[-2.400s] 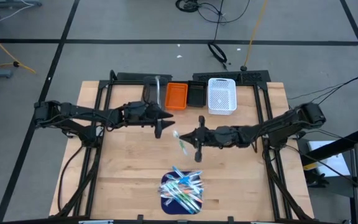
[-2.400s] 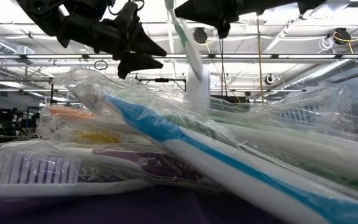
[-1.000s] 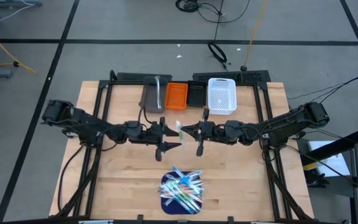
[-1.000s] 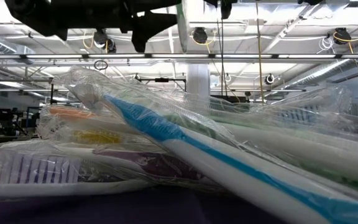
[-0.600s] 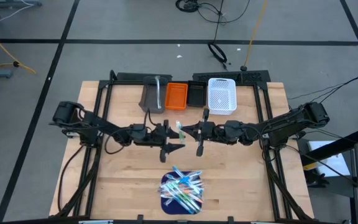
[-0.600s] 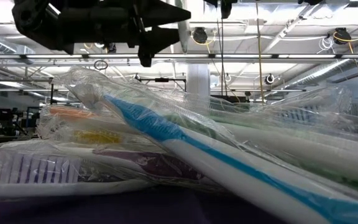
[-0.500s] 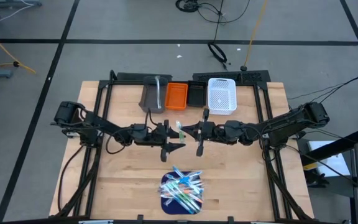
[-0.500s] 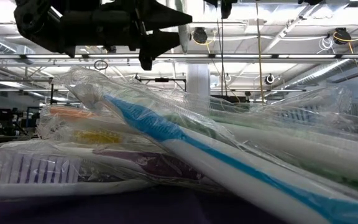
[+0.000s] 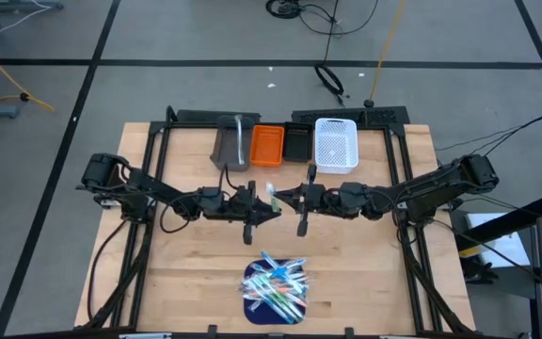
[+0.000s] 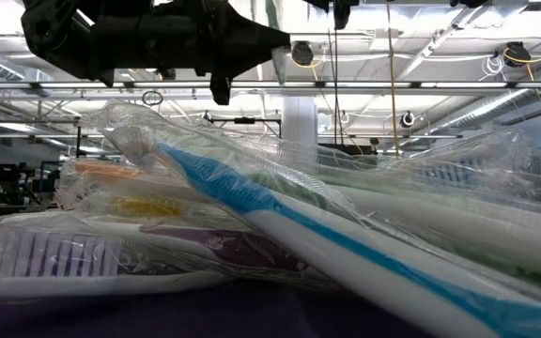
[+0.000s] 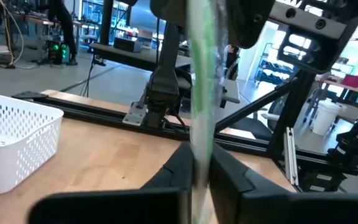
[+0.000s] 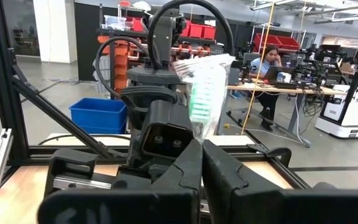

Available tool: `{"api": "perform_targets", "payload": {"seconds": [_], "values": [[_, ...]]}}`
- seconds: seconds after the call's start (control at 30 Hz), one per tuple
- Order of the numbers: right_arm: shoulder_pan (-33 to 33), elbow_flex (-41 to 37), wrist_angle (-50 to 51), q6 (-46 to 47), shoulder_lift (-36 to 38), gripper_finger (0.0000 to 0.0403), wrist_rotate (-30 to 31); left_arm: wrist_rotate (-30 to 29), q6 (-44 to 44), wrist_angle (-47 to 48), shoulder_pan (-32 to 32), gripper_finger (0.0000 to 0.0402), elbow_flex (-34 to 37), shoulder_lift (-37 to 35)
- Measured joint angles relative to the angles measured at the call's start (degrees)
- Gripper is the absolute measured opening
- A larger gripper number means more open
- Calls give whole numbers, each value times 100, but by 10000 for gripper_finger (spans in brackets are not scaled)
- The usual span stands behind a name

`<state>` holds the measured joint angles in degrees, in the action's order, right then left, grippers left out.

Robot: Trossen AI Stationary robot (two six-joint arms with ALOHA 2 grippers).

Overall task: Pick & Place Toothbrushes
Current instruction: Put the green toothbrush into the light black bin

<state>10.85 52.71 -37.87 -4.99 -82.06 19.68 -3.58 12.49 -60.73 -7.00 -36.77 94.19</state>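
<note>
Above the middle of the wooden table (image 9: 186, 264), the left gripper (image 9: 269, 207) and the right gripper (image 9: 280, 199) meet tip to tip, both pinched on one wrapped green-and-white toothbrush (image 9: 272, 196) held upright between them. From the left wrist its clear-wrapped handle (image 11: 199, 118) runs up between that arm's closed fingers (image 11: 179, 171); from the right wrist its green bristle head (image 12: 202, 96) stands above the right fingers (image 12: 188, 168), which are pressed together. Along the table's far edge sits a row of bins: a grey one (image 9: 232, 145), an orange one (image 9: 267, 146), a black one (image 9: 296, 143) and a white perforated basket (image 9: 336, 146), all showing no contents but the grey one, which has a wrapped toothbrush in it. Near the front edge, well apart from both grippers, other wrapped toothbrushes (image 9: 277, 285) lie heaped on a dark blue square mat (image 9: 251, 297).
</note>
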Motion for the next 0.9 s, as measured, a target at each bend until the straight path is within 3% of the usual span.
{"api": "perform_targets", "payload": {"seconds": [0.47,0.9], "values": [[0,0,83,-87,0,8,-4,-2,125,17,-1,14,0,0],[2,0,438,-68,100,139,-26,-150,228,0,0,22,0,-1]]}}
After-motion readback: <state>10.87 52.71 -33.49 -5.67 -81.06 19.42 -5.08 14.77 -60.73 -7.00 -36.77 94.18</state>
